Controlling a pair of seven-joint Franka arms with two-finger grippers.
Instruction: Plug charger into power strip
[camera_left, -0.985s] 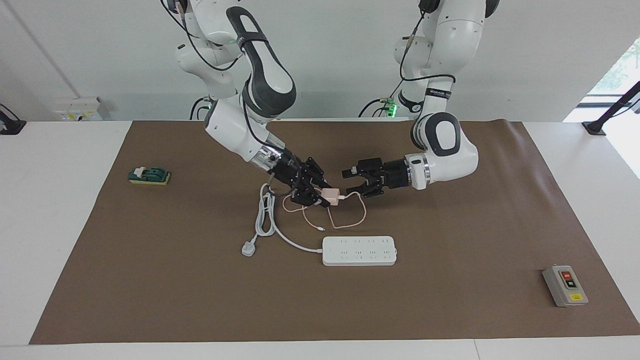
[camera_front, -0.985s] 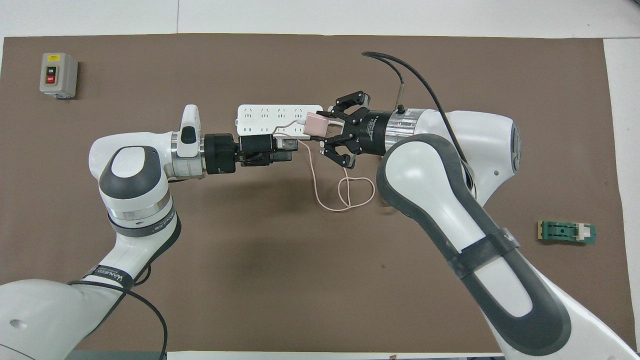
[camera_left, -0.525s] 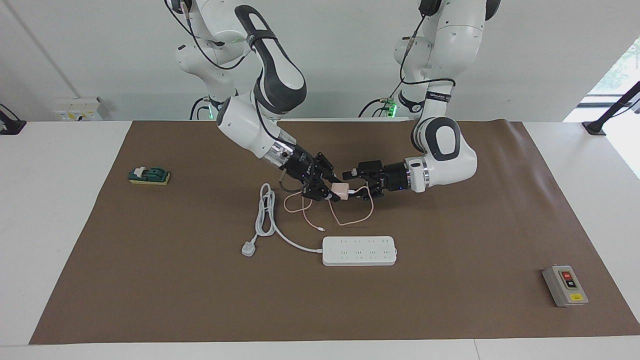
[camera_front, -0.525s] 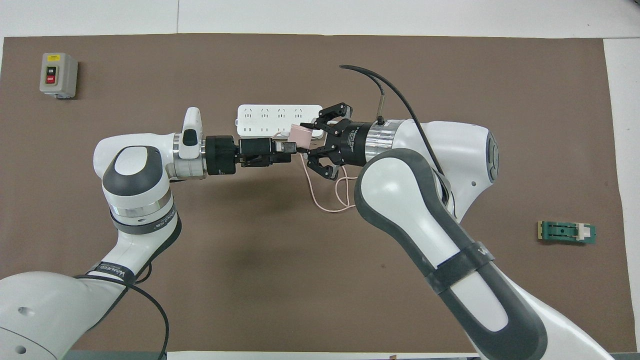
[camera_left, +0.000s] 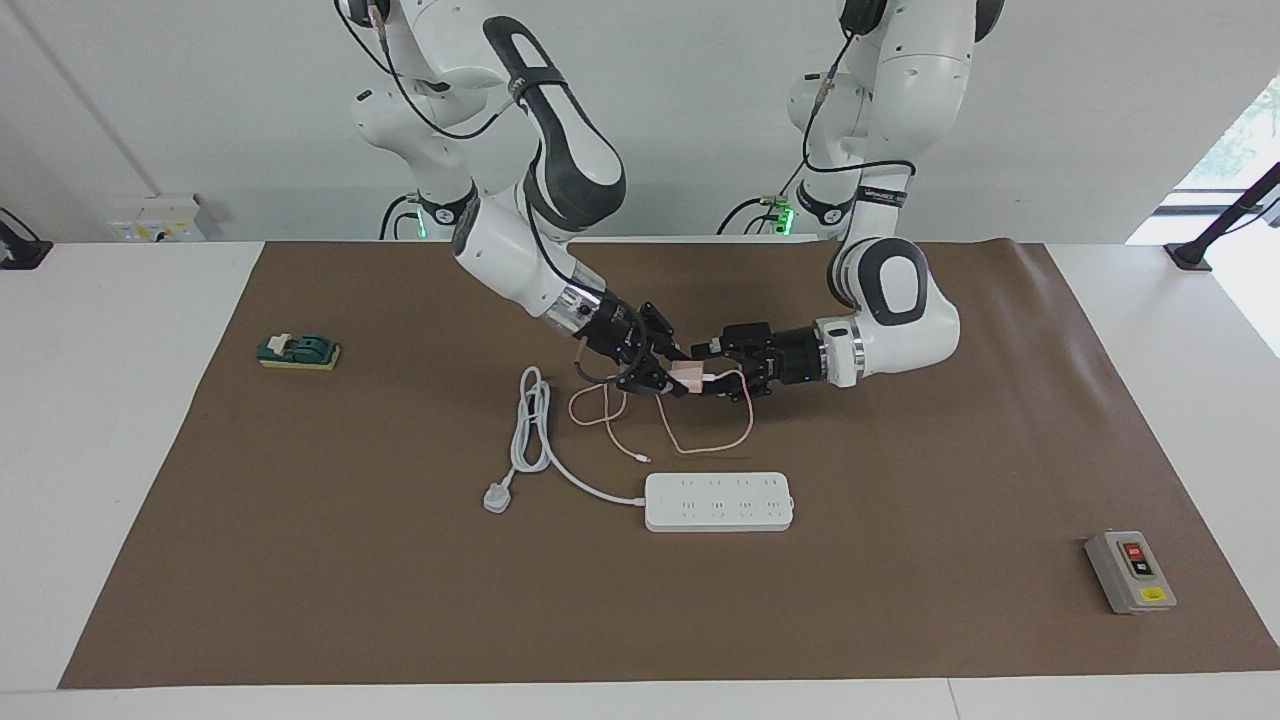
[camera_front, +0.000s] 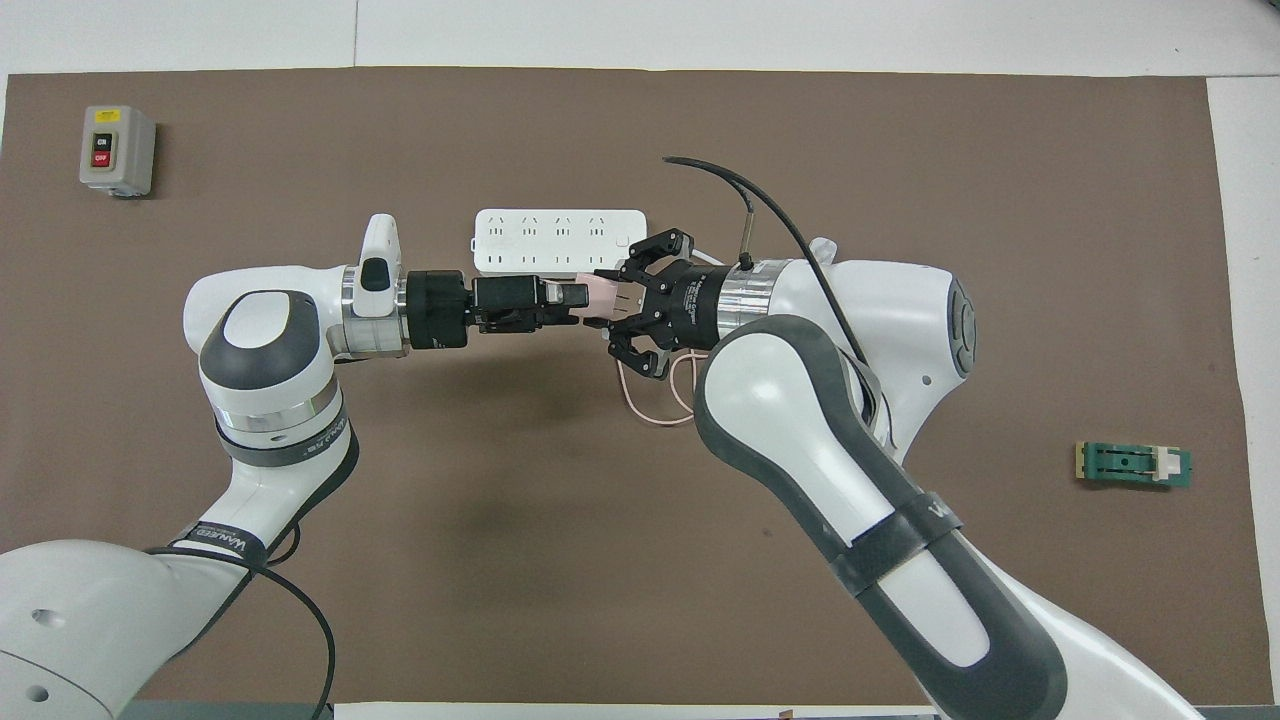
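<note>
Open brown surface (camera_left: 900, 620) round most of the power strip (camera_left: 719, 501), sockets uncovered from above. Nearer the robots, blocked by the pink cable loops (camera_left: 700, 440), with both hands meeting over them: right hand (camera_left: 672, 382), left hand (camera_left: 722, 370). White cord (camera_left: 535, 440) toward the right arm's end.

Bright, even indoor light fills both views, and daylight glares white at a window (camera_left: 1235, 150) at the facing view's edge. The arms cast soft, diffuse shadows on the brown mat (camera_front: 560, 520). Both views are sharp, without visible blur.
</note>
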